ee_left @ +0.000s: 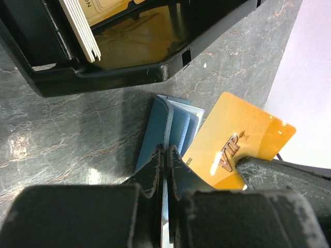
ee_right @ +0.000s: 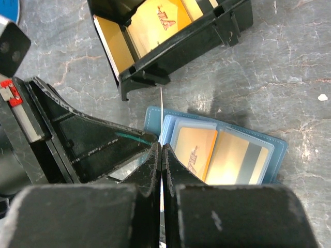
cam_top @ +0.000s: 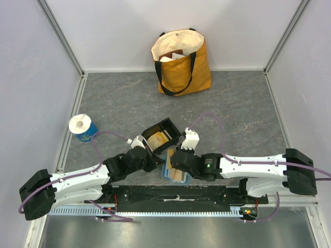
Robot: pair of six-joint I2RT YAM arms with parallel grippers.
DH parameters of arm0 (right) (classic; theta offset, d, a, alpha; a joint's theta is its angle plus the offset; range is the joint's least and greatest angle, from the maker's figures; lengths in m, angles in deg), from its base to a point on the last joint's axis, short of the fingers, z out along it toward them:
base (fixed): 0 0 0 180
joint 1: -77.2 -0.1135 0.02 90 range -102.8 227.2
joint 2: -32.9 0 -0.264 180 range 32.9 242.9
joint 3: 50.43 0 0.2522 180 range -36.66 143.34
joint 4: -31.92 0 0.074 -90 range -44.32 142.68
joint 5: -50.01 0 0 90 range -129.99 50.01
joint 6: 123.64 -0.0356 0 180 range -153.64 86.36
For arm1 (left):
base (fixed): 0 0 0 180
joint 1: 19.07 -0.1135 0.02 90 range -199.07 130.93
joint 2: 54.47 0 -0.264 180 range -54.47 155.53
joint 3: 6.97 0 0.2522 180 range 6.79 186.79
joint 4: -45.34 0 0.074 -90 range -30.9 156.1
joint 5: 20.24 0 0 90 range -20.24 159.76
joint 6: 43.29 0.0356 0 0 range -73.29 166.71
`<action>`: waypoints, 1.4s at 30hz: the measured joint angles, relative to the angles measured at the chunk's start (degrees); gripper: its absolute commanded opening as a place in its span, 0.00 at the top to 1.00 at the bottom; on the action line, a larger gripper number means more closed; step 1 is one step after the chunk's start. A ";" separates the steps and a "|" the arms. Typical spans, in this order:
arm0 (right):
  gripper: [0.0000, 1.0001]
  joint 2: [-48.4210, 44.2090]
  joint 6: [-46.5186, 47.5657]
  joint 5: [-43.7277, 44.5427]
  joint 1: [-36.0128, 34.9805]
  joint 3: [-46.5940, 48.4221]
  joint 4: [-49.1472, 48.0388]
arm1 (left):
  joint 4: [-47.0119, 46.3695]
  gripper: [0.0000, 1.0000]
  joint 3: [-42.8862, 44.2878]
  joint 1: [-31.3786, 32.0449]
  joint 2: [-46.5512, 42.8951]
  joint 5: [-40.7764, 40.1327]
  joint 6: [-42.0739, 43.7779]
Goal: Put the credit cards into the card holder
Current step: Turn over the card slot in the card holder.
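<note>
Right gripper point(ee_right: 161, 155) pinched tight on gold-orange VIP credit card point(ee_left: 238, 139), angled at teal-blue bifold card holder point(ee_right: 274, 150) lying open on tabletop. Left gripper point(ee_left: 165, 165) clamped on holder's leaf. Slotted cards point(ee_right: 194, 150) already in; more wait in black plastic tray point(ee_right: 170, 72). Tray rim just beside holder; grey marbled tabletop point(cam_top: 232, 103) open beyond.

Reaches in low from both near corners, with the left arm point(cam_top: 77, 182) angled up and to the right and the right arm point(cam_top: 253, 166) stretched almost level to the left. Meets at the middle of the workspace, wrists bent down, tips just beside each other. Pinches the left gripper point(ee_left: 164, 151) tight, dark fingers point(ee_left: 152, 173) pressed together with barely a sliver between. Clamps the right gripper point(ee_right: 161, 148) the same way, black fingers point(ee_right: 174, 166) flush, pointing forward and down.
</note>
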 measured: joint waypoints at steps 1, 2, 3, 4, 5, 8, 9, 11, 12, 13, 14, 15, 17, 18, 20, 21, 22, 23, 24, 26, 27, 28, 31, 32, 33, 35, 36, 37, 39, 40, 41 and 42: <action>1.00 0.07 -0.02 0.07 -0.35 0.22 0.66 | -0.07 0.98 0.00 0.00 0.00 0.00 -0.02; 1.00 0.07 -0.02 0.15 -0.68 0.33 1.22 | -0.13 0.98 0.00 0.00 0.00 0.00 -0.02; 1.00 0.07 -0.04 0.31 -0.98 0.46 1.99 | -0.22 0.98 0.00 0.00 0.00 0.00 -0.04; 1.00 0.07 -0.04 0.44 -1.16 0.48 2.62 | -0.46 0.98 -0.09 0.00 0.00 -0.02 -0.13; 1.00 0.02 -0.04 0.46 -1.38 0.48 3.37 | -0.63 0.98 -0.22 0.00 -0.02 -0.04 -0.31; 1.00 -0.42 -0.15 0.79 -1.51 0.48 5.29 | -0.98 0.98 -1.33 0.00 -0.57 -0.24 -0.98; 1.00 -0.72 -0.22 0.85 -1.51 0.39 5.79 | -1.07 0.98 -1.90 0.00 -0.92 -0.42 -1.31; 1.00 -3.10 -0.79 1.31 -1.49 -0.94 7.02 | -1.05 0.98 -4.96 0.00 -2.84 -1.53 -2.84; 1.00 -3.15 -0.79 1.31 -1.49 -0.96 7.08 | -0.98 0.98 -5.05 0.00 -2.86 -1.53 -2.91; 1.00 -3.34 -0.81 1.29 -1.49 -1.20 7.08 | -1.44 0.98 -5.77 0.02 -3.17 -1.66 -3.56; 1.00 -3.48 -0.79 1.25 -1.49 -1.64 7.02 | -1.73 0.98 -6.93 0.02 -3.96 -1.95 -4.31; 1.00 -3.54 -0.72 1.11 -1.44 -2.12 6.99 | -1.81 0.98 -8.33 0.02 -4.90 -2.29 -5.11; 1.00 -3.54 -0.13 0.02 -1.03 -3.26 6.21 | -1.81 0.98 -11.15 0.04 -6.05 -3.04 -6.71; 1.00 -3.54 0.20 -0.79 -0.68 -3.91 5.33 | -1.88 0.98 -12.11 0.07 -6.29 -3.23 -7.34; 1.00 -3.58 1.11 -3.19 0.61 -5.53 2.73 | -2.47 0.98 -13.62 0.11 -6.69 -3.63 -9.16; 1.00 -3.76 1.57 -4.98 1.68 -6.71 0.87 | -2.51 0.98 -13.66 0.20 -6.86 -3.93 -9.66; 1.00 -3.91 1.97 -6.58 2.78 -7.78 -0.74 | -2.58 0.98 -13.70 0.26 -6.86 -4.17 -10.01; 1.00 -4.17 2.40 -8.57 4.13 -9.18 -2.91 | -2.73 0.98 -13.73 0.26 -6.82 -4.46 -10.40; 1.00 -4.48 2.64 -10.60 5.57 -10.69 -5.11 | -2.93 0.98 -13.73 0.26 -6.62 -4.59 -10.75; 1.00 -5.11 3.21 -14.88 8.41 -13.84 -9.44 | -3.32 0.98 -13.73 0.26 -6.12 -4.76 -11.23; 1.00 -5.29 3.37 -16.96 9.79 -15.13 -11.30 | -3.52 0.98 -13.73 0.26 -5.92 -4.81 -11.34; 1.00 -5.33 3.43 -18.78 11.02 -16.15 -12.79 | -3.72 0.98 -13.73 0.26 -5.75 -4.90 -11.37; 1.00 -5.33 3.54 -23.69 13.68 -18.64 -17.40 | -4.44 0.98 -13.73 0.26 -5.14 -5.07 -11.39; 1.00 -5.25 3.61 -25.20 14.23 -19.23 -18.82 | -4.57 0.98 -13.73 0.26 -4.96 -5.09 -11.39; 1.00 -4.94 3.69 -26.80 14.69 -19.67 -20.31 | -4.76 0.98 -13.73 0.26 -4.79 -5.11 -11.39; 1.00 -3.69 3.85 -29.14 15.21 -20.31 -23.08 | -5.25 0.98 -13.73 0.26 -4.33 -5.14 -11.39; 1.00 -2.86 3.85 -30.36 15.41 -20.61 -24.48 | -5.57 0.98 -13.73 0.26 -4.09 -5.14 -11.41; 1.00 -1.97 3.85 -31.54 15.72 -20.90 -25.55 | -5.79 0.98 -13.73 0.26 -3.91 -5.14 -11.41; 1.00 -0.55 3.85 -33.38 16.11 -21.16 -26.73 | -6.10 0.98 -13.73 0.26 -3.61 -5.16 -11.41; 1.00 0.04 3.85 -34.05 16.26 -21.18 -27.26 | -6.16 0.98 -13.73 0.26 -3.48 -5.16 -11.39; 1.00 0.31 3.85 -34.62 16.44 -21.20 -27.63 | -6.19 0.98 -13.73 0.26 -3.39 -5.18 -11.39; 1.00 0.39 3.85 -35.15 16.59 -21.20 -27.96 | -6.21 0.98 -13.73 0.26 -3.34 -5.18 -11.39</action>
